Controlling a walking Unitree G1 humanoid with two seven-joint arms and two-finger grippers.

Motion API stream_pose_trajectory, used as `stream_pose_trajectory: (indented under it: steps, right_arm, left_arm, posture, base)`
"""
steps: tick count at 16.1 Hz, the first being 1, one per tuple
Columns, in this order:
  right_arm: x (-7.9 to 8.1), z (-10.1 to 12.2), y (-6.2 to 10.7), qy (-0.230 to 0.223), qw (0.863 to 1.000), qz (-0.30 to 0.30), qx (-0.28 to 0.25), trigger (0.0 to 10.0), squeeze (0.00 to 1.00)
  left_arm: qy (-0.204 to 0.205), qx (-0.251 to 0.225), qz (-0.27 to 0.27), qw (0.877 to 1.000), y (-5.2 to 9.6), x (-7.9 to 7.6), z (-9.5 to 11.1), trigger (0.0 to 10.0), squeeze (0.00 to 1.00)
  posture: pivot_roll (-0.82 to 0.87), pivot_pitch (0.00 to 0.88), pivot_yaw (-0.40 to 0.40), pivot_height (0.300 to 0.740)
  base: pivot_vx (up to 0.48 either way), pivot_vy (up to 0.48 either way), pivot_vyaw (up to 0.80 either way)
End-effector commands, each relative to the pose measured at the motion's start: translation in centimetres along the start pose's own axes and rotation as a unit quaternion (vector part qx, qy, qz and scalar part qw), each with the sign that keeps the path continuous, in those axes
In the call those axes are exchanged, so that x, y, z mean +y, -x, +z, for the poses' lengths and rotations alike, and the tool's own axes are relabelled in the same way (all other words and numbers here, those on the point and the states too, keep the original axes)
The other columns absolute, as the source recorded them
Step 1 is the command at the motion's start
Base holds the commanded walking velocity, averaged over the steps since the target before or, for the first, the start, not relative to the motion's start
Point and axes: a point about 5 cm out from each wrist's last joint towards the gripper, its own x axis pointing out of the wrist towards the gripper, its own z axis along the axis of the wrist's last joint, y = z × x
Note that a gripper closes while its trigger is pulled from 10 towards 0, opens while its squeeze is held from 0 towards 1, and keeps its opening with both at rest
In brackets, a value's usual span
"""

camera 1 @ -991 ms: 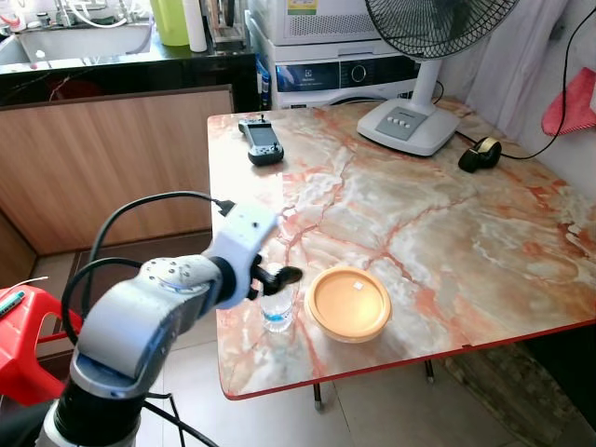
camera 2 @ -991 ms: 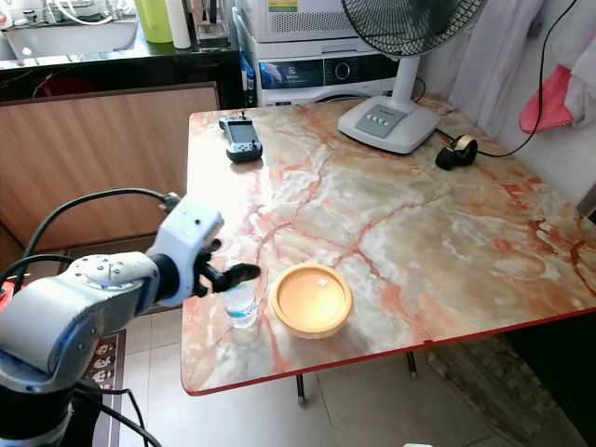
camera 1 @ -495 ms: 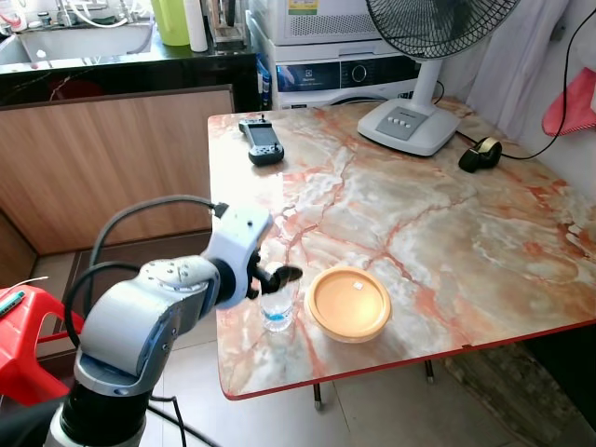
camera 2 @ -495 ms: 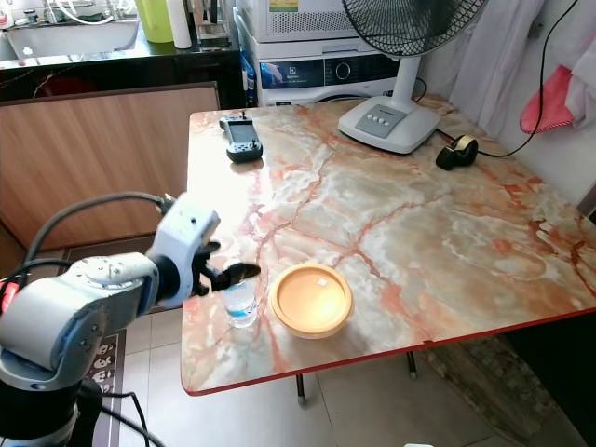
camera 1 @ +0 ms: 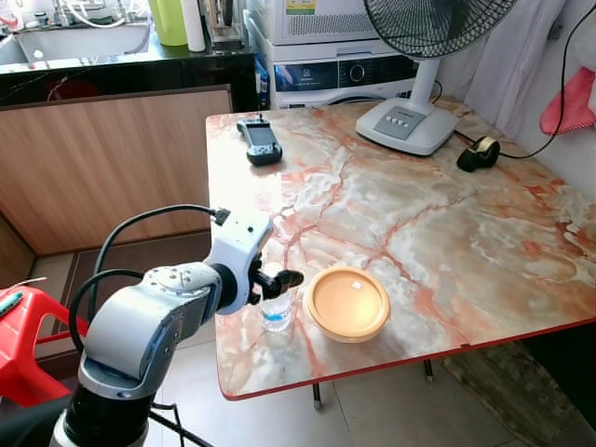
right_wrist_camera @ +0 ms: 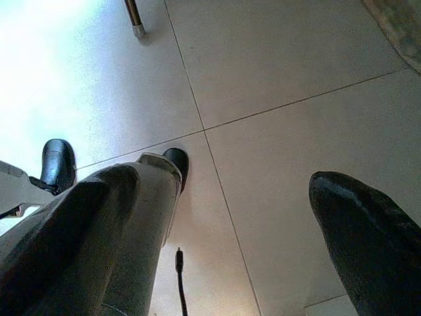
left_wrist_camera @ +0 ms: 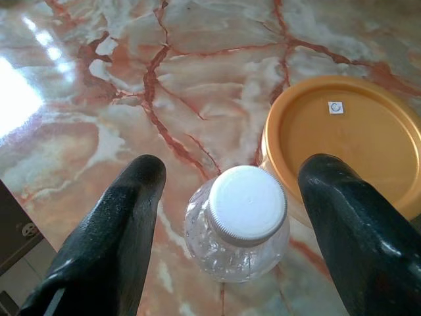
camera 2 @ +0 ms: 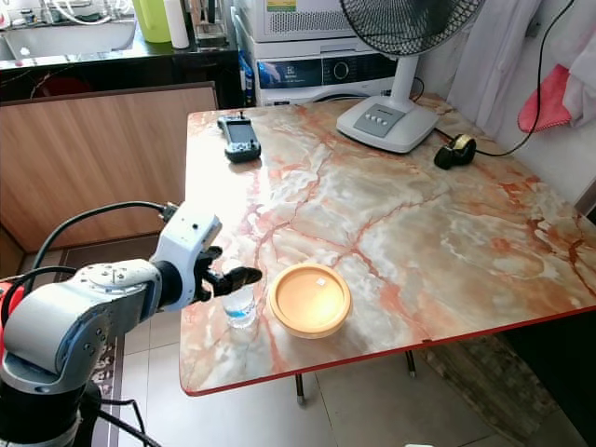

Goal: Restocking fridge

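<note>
Bottle (left_wrist_camera: 240,220) between the spread fingers of my left tool (left_wrist_camera: 230,224), ungripped, beside bowl (camera 1: 347,303) on surface (camera 1: 447,223).

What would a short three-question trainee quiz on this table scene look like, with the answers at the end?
1. True or false: the left gripper is shut on the bottle.
2. What colour is the bottle's cap?
3. Which stands nearest the bottle? A the fan, B the orange-lidded container, C the handheld controller.

Key: 1 false, its fingers stand open either side. 2 white. 3 B.
</note>
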Motion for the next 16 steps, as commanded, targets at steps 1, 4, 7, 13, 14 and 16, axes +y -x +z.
stream_pose_trajectory:
  steps: [1, 4, 7, 13, 14, 16]
  right_arm:
    - [-0.3, -0.27, 0.1, 0.001, 1.0, -0.004, 0.005, 10.0, 0.0]
    - [-0.3, -0.36, 0.13, 0.001, 1.0, -0.004, 0.006, 10.0, 0.0]
    - [-0.28, -0.41, 0.13, 0.002, 1.0, -0.003, 0.007, 10.0, 0.0]
    - [-0.28, -0.47, 0.14, 0.003, 1.0, -0.003, 0.009, 10.0, 0.0]
    - [-0.28, -0.47, 0.14, 0.003, 1.0, -0.003, 0.009, 10.0, 0.0]
    - [-0.29, -0.46, 0.13, 0.005, 1.0, -0.001, 0.011, 10.0, 0.0]
  left_arm:
    - [0.005, 0.002, 0.004, 1.0, -0.12, 0.21, -0.24, 10.0, 0.0]
    - [0.01, 0.007, -0.001, 1.0, -0.19, -0.03, -0.64, 4.6, 0.0]
    - [0.011, 0.01, -0.003, 1.0, -0.23, -0.05, -0.78, 0.0, 0.0]
    - [0.008, 0.011, -0.005, 1.0, -0.34, -0.21, -0.94, 0.0, 0.0]
    - [0.009, 0.011, -0.005, 1.0, -0.34, -0.22, -0.94, 0.0, 0.0]
    - [0.009, 0.014, -0.007, 1.0, -0.34, -0.3, -1.1, 0.0, 0.0]
  posture:
    - [0.23, 0.0, -0.025, 0.74]
    - [0.22, 0.0, -0.022, 0.74]
    - [0.22, 0.0, -0.021, 0.74]
    - [0.22, 0.0, -0.021, 0.74]
    - [0.22, 0.0, -0.019, 0.74]
    - [0.22, 0.0, -0.021, 0.74]
  base:
    - [0.0, 0.0, 0.0]
    - [0.0, 0.0, 0.0]
    - [0.0, 0.0, 0.0]
    - [0.0, 0.0, 0.0]
    - [0.0, 0.0, 0.0]
    - [0.0, 0.0, 0.0]
